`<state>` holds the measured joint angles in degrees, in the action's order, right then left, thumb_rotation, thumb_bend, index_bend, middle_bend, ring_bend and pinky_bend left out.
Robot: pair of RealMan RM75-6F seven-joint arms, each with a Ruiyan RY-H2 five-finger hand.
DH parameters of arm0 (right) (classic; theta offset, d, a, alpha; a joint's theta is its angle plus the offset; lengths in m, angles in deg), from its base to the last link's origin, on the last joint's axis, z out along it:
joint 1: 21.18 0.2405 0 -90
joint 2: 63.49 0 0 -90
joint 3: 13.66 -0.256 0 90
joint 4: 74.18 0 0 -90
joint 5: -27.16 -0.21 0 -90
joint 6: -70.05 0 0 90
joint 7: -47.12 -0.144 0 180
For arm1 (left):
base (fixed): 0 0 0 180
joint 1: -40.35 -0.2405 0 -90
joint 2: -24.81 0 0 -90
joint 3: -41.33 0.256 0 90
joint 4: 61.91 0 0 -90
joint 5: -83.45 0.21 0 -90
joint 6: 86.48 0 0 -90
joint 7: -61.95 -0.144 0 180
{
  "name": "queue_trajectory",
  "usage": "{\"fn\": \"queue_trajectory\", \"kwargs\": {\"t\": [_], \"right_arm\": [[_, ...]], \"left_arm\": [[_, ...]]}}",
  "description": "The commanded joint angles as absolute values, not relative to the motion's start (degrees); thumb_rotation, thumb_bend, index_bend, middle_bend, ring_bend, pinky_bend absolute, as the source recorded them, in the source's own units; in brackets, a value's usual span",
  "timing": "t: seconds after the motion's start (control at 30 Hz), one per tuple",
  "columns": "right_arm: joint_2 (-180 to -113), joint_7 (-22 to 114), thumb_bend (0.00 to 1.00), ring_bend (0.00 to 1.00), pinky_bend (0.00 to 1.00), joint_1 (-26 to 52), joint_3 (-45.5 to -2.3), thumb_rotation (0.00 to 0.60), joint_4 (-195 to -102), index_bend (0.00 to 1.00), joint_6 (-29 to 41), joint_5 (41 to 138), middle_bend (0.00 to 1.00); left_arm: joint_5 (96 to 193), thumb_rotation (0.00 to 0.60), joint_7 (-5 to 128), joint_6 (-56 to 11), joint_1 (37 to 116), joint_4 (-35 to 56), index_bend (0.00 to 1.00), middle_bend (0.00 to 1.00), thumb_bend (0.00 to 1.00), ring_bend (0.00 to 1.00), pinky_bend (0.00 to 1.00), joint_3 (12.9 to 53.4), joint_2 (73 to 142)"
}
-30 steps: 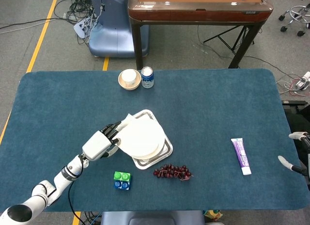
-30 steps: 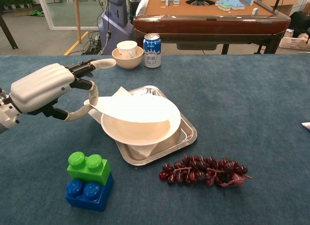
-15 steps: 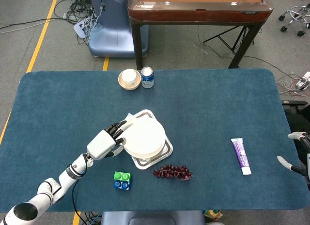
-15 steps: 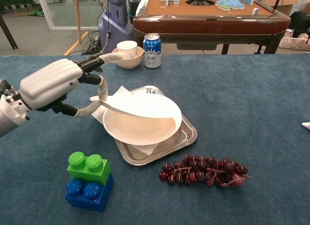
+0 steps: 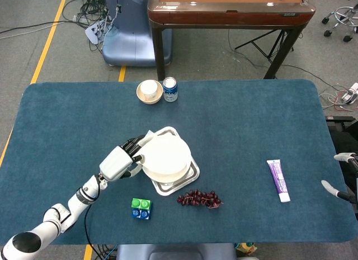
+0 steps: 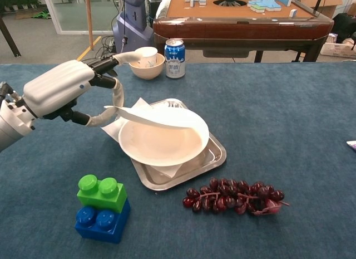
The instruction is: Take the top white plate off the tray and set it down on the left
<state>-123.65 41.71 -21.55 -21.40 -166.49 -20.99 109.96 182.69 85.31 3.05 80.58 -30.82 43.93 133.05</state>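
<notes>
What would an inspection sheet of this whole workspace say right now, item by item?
Surface: blue felt table, no damage seen.
Job's things: top white plate tilted, its left edge raised off the plate below, both over the metal tray.
Clutter: grapes, stacked green and blue bricks, can, bowl holding a cup, purple tube.
Hands: left hand grips the top plate's left edge; right hand barely shows at the table's right edge, state unclear.
Cables: loose cables on the floor behind the table.
Surroundings: brown games table, blue machine base, yellow floor line.
</notes>
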Motion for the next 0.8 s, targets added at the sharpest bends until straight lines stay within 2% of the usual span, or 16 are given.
{"fn": "queue_trajectory", "kwargs": {"t": [0.03,0.8], "right_arm": [[-123.70,41.89,0.00,0.21,0.23,-21.49,-21.37,0.600,-166.47,0.36,-20.87,109.93,0.34],[-123.76,42.33,0.00,0.21,0.23,-21.28,-21.23,0.600,-166.48,0.36,-20.42,109.87,0.34]], "left_arm": [[182.57,0.600,84.93,3.45,80.93,-29.68,0.67,0.04,0.43,0.00,0.20,43.45,132.39],[182.52,0.600,80.40,5.23,83.60,-19.70,0.67,0.04,0.43,0.00,0.20,39.90,127.47]]}}
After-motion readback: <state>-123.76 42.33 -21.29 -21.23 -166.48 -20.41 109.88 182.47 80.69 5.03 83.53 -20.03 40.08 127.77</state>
